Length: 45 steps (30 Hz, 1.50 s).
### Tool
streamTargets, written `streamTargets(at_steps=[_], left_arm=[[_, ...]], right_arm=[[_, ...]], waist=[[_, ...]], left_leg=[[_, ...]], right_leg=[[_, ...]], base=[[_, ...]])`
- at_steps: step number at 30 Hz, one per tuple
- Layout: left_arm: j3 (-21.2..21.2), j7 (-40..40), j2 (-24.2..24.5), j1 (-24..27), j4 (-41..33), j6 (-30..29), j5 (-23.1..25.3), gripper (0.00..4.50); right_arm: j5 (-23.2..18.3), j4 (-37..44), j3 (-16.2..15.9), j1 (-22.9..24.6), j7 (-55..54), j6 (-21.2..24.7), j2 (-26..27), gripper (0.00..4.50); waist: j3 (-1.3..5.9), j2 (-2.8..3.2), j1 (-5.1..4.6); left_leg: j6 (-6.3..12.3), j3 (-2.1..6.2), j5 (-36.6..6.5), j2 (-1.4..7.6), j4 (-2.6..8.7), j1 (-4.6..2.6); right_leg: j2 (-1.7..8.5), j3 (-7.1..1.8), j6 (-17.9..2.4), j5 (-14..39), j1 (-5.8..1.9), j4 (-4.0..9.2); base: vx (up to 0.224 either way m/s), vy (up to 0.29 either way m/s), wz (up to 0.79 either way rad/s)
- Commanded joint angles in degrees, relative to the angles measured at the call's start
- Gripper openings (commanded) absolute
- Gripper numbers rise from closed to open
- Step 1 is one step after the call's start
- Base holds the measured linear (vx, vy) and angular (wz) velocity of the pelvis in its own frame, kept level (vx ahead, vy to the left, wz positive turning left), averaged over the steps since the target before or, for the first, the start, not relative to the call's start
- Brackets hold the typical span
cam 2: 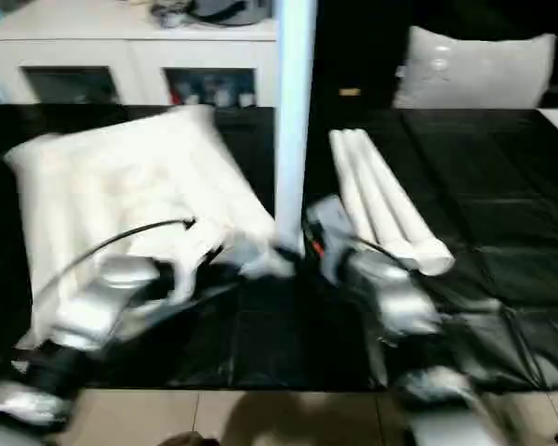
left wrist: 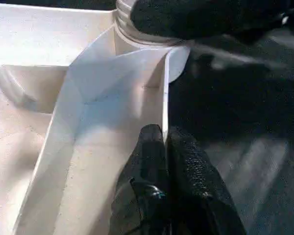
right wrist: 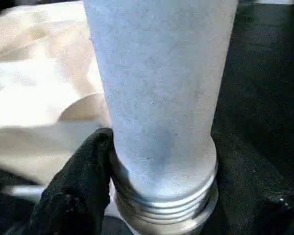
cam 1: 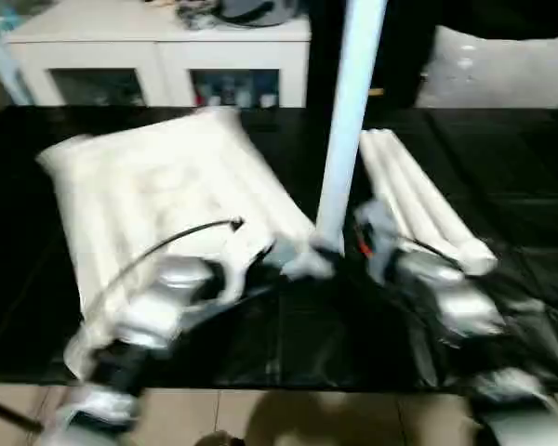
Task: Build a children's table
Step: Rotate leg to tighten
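Note:
The white table top (cam 1: 158, 190) lies underside up on the left of the black work surface. One white leg (cam 1: 351, 121) stands upright at its near right corner, its threaded end (right wrist: 161, 208) low by the corner socket (left wrist: 137, 29). My right gripper (right wrist: 161, 139) is shut on this leg just above the thread, a black finger (right wrist: 81, 183) on each side. My left gripper (left wrist: 164, 134) is shut on the top's thin side wall (left wrist: 137, 93) close to that corner. Three more legs (cam 1: 418, 204) lie side by side to the right.
A white cabinet with glass doors (cam 1: 158, 65) stands behind the work surface, and a white cushion (cam 1: 502, 65) sits at the back right. The black cover (cam 1: 511, 167) is wrinkled near the front edge, with tiled floor (cam 1: 288, 413) below.

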<state>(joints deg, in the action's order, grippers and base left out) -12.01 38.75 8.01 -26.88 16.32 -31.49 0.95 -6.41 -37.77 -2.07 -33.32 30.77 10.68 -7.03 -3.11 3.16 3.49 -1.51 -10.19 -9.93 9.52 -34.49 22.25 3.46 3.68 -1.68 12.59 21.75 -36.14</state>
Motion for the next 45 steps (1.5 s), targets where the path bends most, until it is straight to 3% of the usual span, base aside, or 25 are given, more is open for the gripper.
streamTargets(at_steps=[1, 5, 8, 12, 13, 14, 16, 17, 18, 19, 20, 22, 31, 40, 41, 45], left_arm=[[0.0, -6.7, -7.2, -3.9, -0.1, 1.9, -0.8, 0.0], [-0.8, -9.0, -8.7, -4.7, -0.2, 1.6, 0.4, 0.0], [-0.7, -8.7, -7.5, -4.6, -0.6, 1.1, 0.6, 0.0], [-0.6, -8.7, -6.8, -4.5, -0.1, 1.4, 1.5, 0.0], [-0.7, -8.3, -6.2, -4.5, 0.3, 1.7, 1.7, 0.0], [-0.7, -8.3, -6.2, -4.4, 0.3, 1.7, 1.7, 0.0], [-0.8, -7.9, -5.6, -4.4, 0.7, 2.1, 1.7, 0.0], [-1.1, -6.9, -4.9, -4.3, 1.0, 2.6, 1.7, 0.0], [-1.5, -5.9, -4.2, -4.3, 1.3, 3.2, 1.7, 0.0], [-1.7, -5.1, -3.7, -4.2, 1.4, 3.6, 1.6, 0.0], [-1.9, -4.1, -3.2, -4.1, 1.4, 3.9, 1.5, 0.0], [-2.5, -1.9, -1.8, -4.0, 1.5, 4.7, 1.6, 0.0], [-7.0, 11.3, 6.3, -3.6, 2.6, 9.1, 1.4, 0.0], [-9.9, 23.7, 13.9, -3.3, 2.3, 13.5, 0.2, 0.0], [-10.2, 25.5, 14.9, -3.4, 2.3, 14.2, 0.1, 0.0], [-10.5, 28.3, 16.3, -3.3, 1.8, 14.9, -0.3, 0.0]], right_arm=[[1.1, -5.0, -2.2, -2.0, -5.5, 1.1, 5.2, 2.68], [2.8, -7.8, -1.8, -3.3, -8.6, -1.1, 5.5, 2.68], [3.1, -7.9, -1.0, -3.0, -8.9, -1.9, 4.9, 3.38], [2.9, -7.8, 0.0, -2.5, -7.7, -3.9, 3.9, 3.61], [2.3, -6.3, 0.2, -1.5, -5.9, -4.7, 2.8, 3.73], [2.2, -6.2, 0.2, -1.5, -5.8, -4.7, 2.8, 3.82], [1.8, -4.9, 0.3, -0.6, -4.3, -5.4, 1.7, 3.89], [1.1, -3.0, 0.4, 0.4, -2.2, -5.5, 0.3, 4.03], [0.7, -1.4, 0.4, 1.2, -0.5, -5.7, -1.1, 4.15], [0.4, -0.5, 0.4, 1.8, 0.7, -5.9, -1.9, 4.22], [0.2, 0.5, 0.4, 2.4, 2.3, -6.1, -3.0, 4.26], [-0.2, 2.3, 0.3, 3.4, 6.1, -6.9, -5.9, 4.44], [-2.6, 9.3, -1.9, 5.7, 24.3, -6.9, -15.3, 4.44], [-2.3, 10.5, -5.5, 5.7, 33.7, -9.2, -18.2, 4.44], [-2.1, 10.4, -6.1, 5.7, 34.7, -9.1, -18.5, 4.17], [-2.5, 10.0, -6.8, 5.4, 36.1, -8.8, -18.6, 3.9]], waist=[[3.63, -0.93, 0.25], [4.24, -0.72, 0.81], [4.31, -0.49, 1.05], [3.99, -0.42, 1.11], [3.96, -0.03, 1.12], [3.95, -0.24, 1.23], [3.99, -0.18, 1.24], [4.02, 0.21, 1.38], [3.96, -0.12, 1.44], [4.17, 0.04, 1.61], [4.07, -0.18, 1.57], [4.13, 0.17, 1.54], [4.15, 0.3, 1.96], [4.06, 0.46, 2.66], [4.06, 0.09, 2.71], [4.13, 0.3, 2.92]], left_leg=[[1.68, 1.74, -10.4, 3.55, 4.05, -0.83], [3.99, 1.66, -6.2, 3.61, 3.53, -0.59], [5.71, 1.61, -4.9, 3.66, 3.39, -0.55], [4.7, 1.63, -8.3, 3.8, 3.7, -0.72], [4.24, 1.66, -9.2, 3.84, 3.72, -0.78], [3.95, 1.7, -9.7, 3.94, 3.81, -0.8], [3.81, 1.71, -9.5, 3.94, 3.86, -0.8], [3.82, 1.77, -9.4, 3.93, 3.79, -0.82], [3.96, 1.73, -9.4, 3.86, 3.81, -0.83], [4.3, 1.76, -8.5, 3.86, 3.65, -0.75], [4.78, 1.69, -8.3, 3.79, 3.64, -0.58], [5.03, 1.72, -8.4, 3.84, 3.54, -0.62], [6.38, 1.81, -8.1, 3.98, 3.32, -0.57], [4.88, 1.78, -10.4, 4.25, 3.63, -0.93], [4.83, 1.67, -10.3, 4.28, 3.67, -0.95], [4.76, 1.69, -9.6, 4.25, 3.6, -0.9]], right_leg=[[5.59, -3.12, -11.0, 12.7, -1.89, 5.54], [5.56, -2.93, -12.2, 3.2, -2.25, 4.62], [5.43, -2.8, -13.2, -1.0, -2.23, 4.27], [5.6, -2.8, -12.9, 3.3, -2.24, 4.8], [5.59, -2.83, -12.5, 4.4, -2.17, 4.92], [5.57, -2.87, -12.2, 4.7, -2.27, 4.97], [5.48, -2.85, -12.5, 3.8, -2.24, 4.81], [5.56, -2.87, -12.5, 3.5, -2.25, 4.76], [5.41, -2.83, -12.0, 3.5, -2.39, 5.0], [5.51, -2.93, -12.1, 1.9, -2.43, 4.6], [5.51, -2.88, -12.2, 1.4, -2.48, 4.71], [5.51, -2.79, -12.5, 1.3, -2.47, 4.77], [5.41, -2.6, -13.3, 1.0, -2.37, 4.53], [5.36, -2.62, -13.8, 3.2, -2.06, 4.49], [5.38, -2.69, -13.7, 3.1, -2.06, 4.49], [5.46, -2.68, -13.9, 2.4, -2.04, 4.28]], base=[[0.0, 0.0, 0.0], [0.0, 0.0, 0.0], [0.0, 0.0, 0.0], [0.0, 0.0, 0.0], [0.0, 0.0, 0.0], [0.0, 0.0, 0.0], [0.0, 0.0, 0.0], [0.0, 0.0, 0.0], [0.0, 0.0, 0.0], [0.0, 0.0, 0.0], [0.0, 0.0, 0.0], [0.0, 0.0, 0.0], [0.0, 0.0, 0.0], [0.0, 0.0, 0.0], [0.0, 0.0, 0.0], [0.0, 0.0, 0.0]])
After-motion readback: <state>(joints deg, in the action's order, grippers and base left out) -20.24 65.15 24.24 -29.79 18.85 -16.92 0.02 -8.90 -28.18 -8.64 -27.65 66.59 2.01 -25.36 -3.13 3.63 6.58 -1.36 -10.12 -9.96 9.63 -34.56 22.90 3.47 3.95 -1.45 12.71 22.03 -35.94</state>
